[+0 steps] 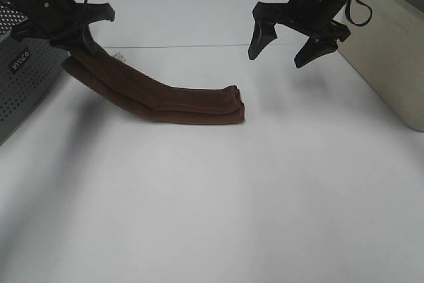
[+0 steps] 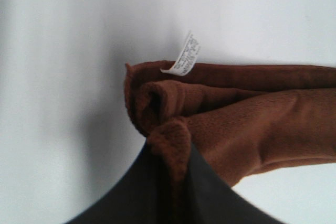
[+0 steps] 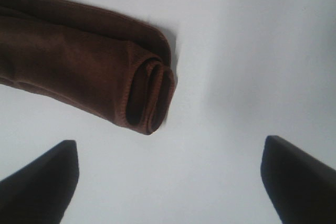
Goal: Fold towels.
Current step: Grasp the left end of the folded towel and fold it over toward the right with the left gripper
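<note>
The dark reddish-brown towel [image 1: 165,97] lies folded into a long narrow strip on the white table [image 1: 218,203]. Its left end is lifted off the table, its right end [image 3: 149,95] rests flat. My left gripper [image 1: 83,39] is shut on the towel's left end [image 2: 170,145], with the small white tag [image 2: 184,56] just beside the grip. My right gripper [image 1: 290,46] is open and empty, held above the table to the right of and behind the towel's right end. In the right wrist view its two fingertips [image 3: 47,177] frame bare table near that end.
A grey perforated plastic basket [image 1: 26,77] stands at the left edge, close to my left gripper. A beige box [image 1: 391,57] stands at the right edge. Black cables hang near my right arm.
</note>
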